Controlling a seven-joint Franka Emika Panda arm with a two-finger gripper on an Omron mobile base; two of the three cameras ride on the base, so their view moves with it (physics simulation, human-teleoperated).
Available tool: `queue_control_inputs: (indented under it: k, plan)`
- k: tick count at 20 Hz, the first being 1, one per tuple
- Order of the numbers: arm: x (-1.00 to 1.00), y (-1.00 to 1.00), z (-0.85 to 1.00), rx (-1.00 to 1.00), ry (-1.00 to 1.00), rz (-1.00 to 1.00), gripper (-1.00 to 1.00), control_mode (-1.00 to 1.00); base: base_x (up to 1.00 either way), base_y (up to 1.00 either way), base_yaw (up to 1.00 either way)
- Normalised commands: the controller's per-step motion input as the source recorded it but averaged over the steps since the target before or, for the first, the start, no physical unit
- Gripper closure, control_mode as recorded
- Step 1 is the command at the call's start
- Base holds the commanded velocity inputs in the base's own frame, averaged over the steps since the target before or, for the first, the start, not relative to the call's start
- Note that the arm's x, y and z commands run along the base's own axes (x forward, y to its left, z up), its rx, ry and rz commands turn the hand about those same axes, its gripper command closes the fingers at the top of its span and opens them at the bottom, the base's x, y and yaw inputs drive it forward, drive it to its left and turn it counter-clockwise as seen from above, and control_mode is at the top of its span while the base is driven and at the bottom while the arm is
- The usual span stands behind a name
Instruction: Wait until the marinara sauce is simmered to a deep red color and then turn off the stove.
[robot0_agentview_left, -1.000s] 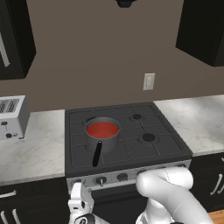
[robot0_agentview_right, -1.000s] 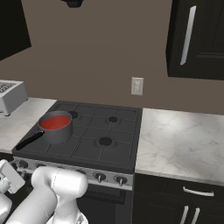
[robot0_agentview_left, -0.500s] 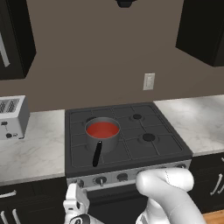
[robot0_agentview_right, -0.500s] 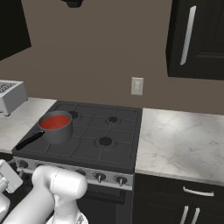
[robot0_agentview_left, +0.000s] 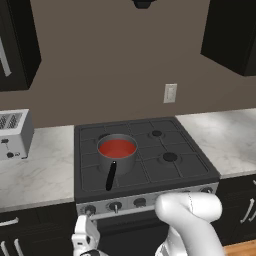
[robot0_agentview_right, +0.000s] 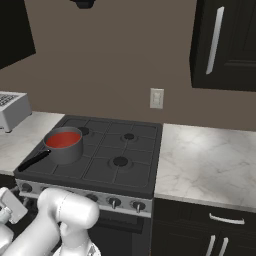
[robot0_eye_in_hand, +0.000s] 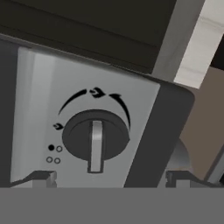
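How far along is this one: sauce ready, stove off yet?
Done: the marinara sauce in the saucepan on the stove looks red. In hand: the gripper faces one stove knob, fingertips spread either side, not yet gripping. Left: close on the knob and turn it off.

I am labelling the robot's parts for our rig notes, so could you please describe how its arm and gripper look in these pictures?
The arm is glossy white, built of thick rounded tube-like links with bulbous elbows. The gripper is a boxy white-grey hand. In the hand view its jaws end in two small dark tips with lighter grey inner faces. No cables or markings are visible.
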Motion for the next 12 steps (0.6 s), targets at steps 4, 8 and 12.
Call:
queue_control_inputs:
  k: [4,8,12]
  plan:
    - [0.05,0.00,-0.29,0.04,-0.07,0.00,-1.00,-1.00,0.00,0.00,0.00]
    - [0.15,0.01,-0.19,0.03,-0.06,0.00,-1.00,-1.00,0.00,0.00,0.00]
    - [0.17,0.08,-0.12,0.03,-0.07,0.00,-1.00,-1.00,0.00,0.00,0.00]
